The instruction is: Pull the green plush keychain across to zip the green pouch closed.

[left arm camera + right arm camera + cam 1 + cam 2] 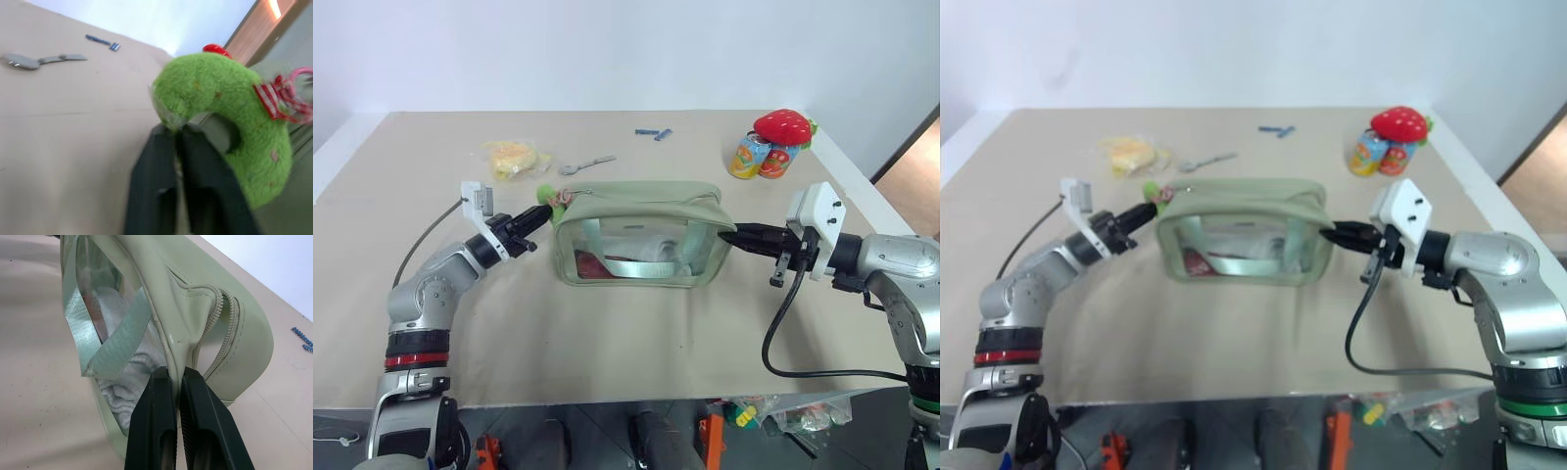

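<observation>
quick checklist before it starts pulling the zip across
1. Left tool shut on the green plush keychain: ok.
2. Right tool shut on the right end of the green pouch, bracing it: ok.
3. Keychain sits at the pouch's left end, the start of the pull: ok.
4. Zipper track free of snags along the top: cannot tell, only the right end shows clearly.
5. Path over the pouch free of the spoon and yellow packet: ok, both lie behind it.

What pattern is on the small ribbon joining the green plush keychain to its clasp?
Red and white stripes on the ribbon of the green plush keychain; clearest in the left wrist view.
</observation>
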### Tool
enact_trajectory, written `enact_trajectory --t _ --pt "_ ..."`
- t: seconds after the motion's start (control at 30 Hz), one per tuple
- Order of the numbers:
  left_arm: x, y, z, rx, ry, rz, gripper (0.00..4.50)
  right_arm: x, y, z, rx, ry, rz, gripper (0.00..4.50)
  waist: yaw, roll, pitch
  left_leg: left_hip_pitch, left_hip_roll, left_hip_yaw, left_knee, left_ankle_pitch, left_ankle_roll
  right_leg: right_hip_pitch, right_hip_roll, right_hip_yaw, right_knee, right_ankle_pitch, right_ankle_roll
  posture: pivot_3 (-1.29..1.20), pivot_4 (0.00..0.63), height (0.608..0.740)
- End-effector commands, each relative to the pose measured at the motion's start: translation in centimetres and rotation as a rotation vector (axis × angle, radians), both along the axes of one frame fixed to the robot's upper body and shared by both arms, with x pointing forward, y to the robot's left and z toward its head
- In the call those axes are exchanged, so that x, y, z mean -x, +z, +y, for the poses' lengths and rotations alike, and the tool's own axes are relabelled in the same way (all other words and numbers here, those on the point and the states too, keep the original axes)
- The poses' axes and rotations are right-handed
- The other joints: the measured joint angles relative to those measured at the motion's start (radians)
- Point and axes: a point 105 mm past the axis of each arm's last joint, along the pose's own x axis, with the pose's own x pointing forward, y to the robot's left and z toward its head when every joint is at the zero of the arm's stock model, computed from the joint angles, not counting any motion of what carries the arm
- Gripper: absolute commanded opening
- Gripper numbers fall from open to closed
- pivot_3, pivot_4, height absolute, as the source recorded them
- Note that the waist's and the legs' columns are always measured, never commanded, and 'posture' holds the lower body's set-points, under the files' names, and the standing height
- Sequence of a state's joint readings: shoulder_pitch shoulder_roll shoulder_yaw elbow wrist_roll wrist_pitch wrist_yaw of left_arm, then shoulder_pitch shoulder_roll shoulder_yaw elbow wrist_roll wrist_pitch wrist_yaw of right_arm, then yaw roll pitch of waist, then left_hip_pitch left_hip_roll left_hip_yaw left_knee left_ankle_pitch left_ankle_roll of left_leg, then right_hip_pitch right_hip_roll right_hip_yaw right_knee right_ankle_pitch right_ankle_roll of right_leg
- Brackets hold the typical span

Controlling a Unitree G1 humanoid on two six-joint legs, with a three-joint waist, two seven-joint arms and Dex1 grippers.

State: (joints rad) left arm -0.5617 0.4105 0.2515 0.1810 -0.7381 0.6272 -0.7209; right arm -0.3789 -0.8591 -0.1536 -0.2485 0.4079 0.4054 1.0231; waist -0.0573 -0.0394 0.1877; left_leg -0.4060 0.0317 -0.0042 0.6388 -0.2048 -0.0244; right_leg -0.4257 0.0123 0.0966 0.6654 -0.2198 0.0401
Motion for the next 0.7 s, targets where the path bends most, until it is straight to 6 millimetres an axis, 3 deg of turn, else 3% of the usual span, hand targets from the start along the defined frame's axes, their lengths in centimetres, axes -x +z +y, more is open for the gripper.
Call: enact_trajectory --t 0.03,0.27,0.4,0.57,0.7 --pt "1.6 4.5 -0.1 -0.014 -0.046 -0.146 0.03 0.3 0.6 0.1 0.026 0.019 -0.032 0.00 0.000 0.000 0.000 0.000 0.000 0.000 0.000 0.000 0.000 0.000 0.000 0.000 0.000 0.000 0.000 0.00 0.150 0.740" --pt "4.5 10.2 -1.6 -0.072 -0.168 -0.270 0.03 0.2 0.7 -0.2 0.039 0.016 -0.028 0.00 0.001 0.000 0.000 0.000 0.000 -0.001 0.000 0.000 0.000 0.000 0.000 -0.001 0.000 0.000 0.000 0.00 0.150 0.740" --pt "4.6 12.2 -3.2 -0.101 -0.213 -0.312 0.03 -0.1 0.7 -0.2 0.044 0.018 -0.029 0.00 0.001 0.000 0.000 0.000 -0.001 0.000 0.001 0.001 -0.001 0.000 -0.001 0.000 0.000 0.000 0.001 0.00 0.150 0.740" --pt "4.5 12.6 -6.1 -0.102 -0.302 -0.319 0.03 -0.2 0.5 0.1 0.048 0.023 -0.032 0.00 0.001 0.000 0.000 0.000 -0.001 -0.001 0.001 0.001 -0.002 0.001 0.000 0.000 0.000 0.000 0.001 0.00 0.150 0.740" --pt "4.2 11.2 -7.8 -0.149 -0.347 -0.280 0.03 -0.2 0.4 0.0 0.061 0.020 -0.039 0.00 -0.001 0.000 0.000 0.000 -0.001 0.000 0.000 0.001 -0.002 0.000 0.000 0.000 0.000 0.000 0.001 0.00 0.150 0.740"
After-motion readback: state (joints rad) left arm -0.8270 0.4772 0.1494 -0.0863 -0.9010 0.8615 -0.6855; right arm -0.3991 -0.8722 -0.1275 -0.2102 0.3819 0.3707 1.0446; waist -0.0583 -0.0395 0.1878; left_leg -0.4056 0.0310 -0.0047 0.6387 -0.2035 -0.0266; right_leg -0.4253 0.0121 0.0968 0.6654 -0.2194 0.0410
